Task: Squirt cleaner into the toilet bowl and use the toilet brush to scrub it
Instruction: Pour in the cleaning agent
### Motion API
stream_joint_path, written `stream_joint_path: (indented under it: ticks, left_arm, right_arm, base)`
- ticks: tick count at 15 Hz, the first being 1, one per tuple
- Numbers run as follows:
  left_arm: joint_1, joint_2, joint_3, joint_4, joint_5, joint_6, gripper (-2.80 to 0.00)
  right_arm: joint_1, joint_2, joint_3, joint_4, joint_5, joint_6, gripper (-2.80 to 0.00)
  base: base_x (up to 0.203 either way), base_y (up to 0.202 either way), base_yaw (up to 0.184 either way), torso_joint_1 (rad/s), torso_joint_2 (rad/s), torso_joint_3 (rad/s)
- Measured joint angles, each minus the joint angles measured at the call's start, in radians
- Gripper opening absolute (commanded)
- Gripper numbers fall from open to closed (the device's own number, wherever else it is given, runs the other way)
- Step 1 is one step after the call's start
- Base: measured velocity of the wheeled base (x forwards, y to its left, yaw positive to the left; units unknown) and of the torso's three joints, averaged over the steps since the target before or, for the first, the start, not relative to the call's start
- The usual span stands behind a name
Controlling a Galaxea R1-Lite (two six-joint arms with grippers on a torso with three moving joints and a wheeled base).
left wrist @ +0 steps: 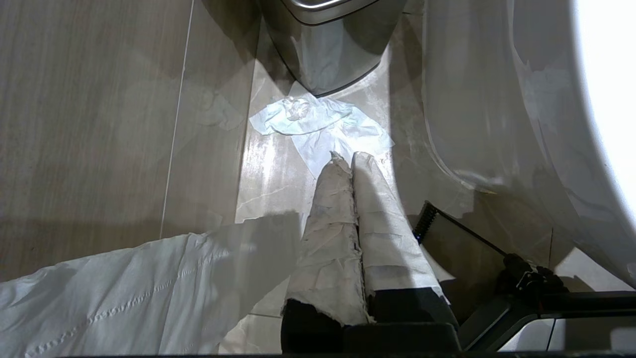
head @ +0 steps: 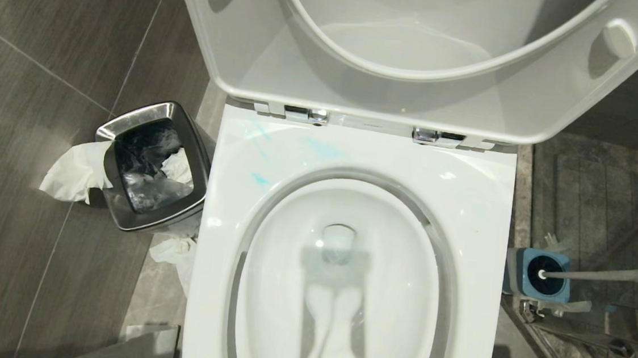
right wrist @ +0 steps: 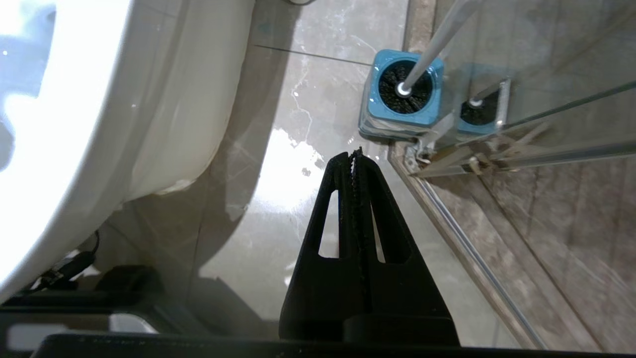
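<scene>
The white toilet bowl (head: 467, 213) fills the head view, with seat and lid raised. Pale blue cleaner smears (head: 260, 179) mark the rim's back left. To the bowl's right the toilet brush (head: 602, 275) stands in a square blue holder (head: 519, 274), its black bristle head (right wrist: 390, 89) inside and its slim handle (right wrist: 437, 40) leaning away. My right gripper (right wrist: 354, 154) hangs shut and empty over the floor, a short way from the holder (right wrist: 377, 112). My left gripper (left wrist: 348, 158), its fingers wrapped in white paper, is shut and empty beside the bowl's outer wall (left wrist: 497, 99). Neither arm shows in the head view.
A small steel bin (head: 122, 217) with a dark liner stands left of the toilet. Crumpled tissue (head: 71, 174) lies on the floor beside it, and more tissue (left wrist: 318, 124) lies in front of the left gripper. A glass shower door with a metal track (right wrist: 462, 238) runs close behind the holder.
</scene>
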Motion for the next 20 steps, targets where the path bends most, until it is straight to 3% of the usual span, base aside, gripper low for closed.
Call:
stream_joint_path:
  ticks: [5, 7, 9, 11, 12, 17, 20]
  left_arm:
    - [0.000, 0.000, 0.000, 0.000, 0.000, 0.000, -2.80]
    - [0.000, 0.000, 0.000, 0.000, 0.000, 0.000, -2.80]
    - [0.000, 0.000, 0.000, 0.000, 0.000, 0.000, -2.80]
    - [0.000, 0.000, 0.000, 0.000, 0.000, 0.000, -2.80]
    - [0.000, 0.000, 0.000, 0.000, 0.000, 0.000, -2.80]
    - [0.000, 0.000, 0.000, 0.000, 0.000, 0.001, -2.80]
    - [0.000, 0.000, 0.000, 0.000, 0.000, 0.001, -2.80]
  right_arm:
    - [0.000, 0.272, -0.363, 0.333, -0.003, 0.073, -2.80]
    - [0.000, 0.496, -0.487, 0.374, 0.024, 0.119, -2.80]
    - [-0.001, 0.724, -0.576, 0.333, 0.046, 0.147, -2.80]
    - [-0.001, 0.927, -0.585, 0.160, 0.072, 0.163, -2.80]
    - [-0.002, 1.020, -0.550, 0.013, 0.084, 0.167, -2.80]
    - [-0.005, 1.449, -0.250, -0.926, 0.120, 0.174, -2.80]
    - [-0.008, 1.662, -0.178, -1.359, 0.126, 0.173, -2.80]
  base:
    - [0.000, 0.000, 0.000, 0.000, 0.00, 0.000]
    - [0.000, 0.000, 0.000, 0.000, 0.00, 0.000]
    - [0.000, 0.000, 0.000, 0.000, 0.00, 0.000]
    - [0.000, 0.000, 0.000, 0.000, 0.00, 0.000]
    - [0.000, 0.000, 0.000, 0.000, 0.00, 0.000]
    - [0.000, 0.000, 0.000, 0.000, 0.00, 0.000]
    - [0.000, 0.000, 0.000, 0.000, 0.00, 0.000]
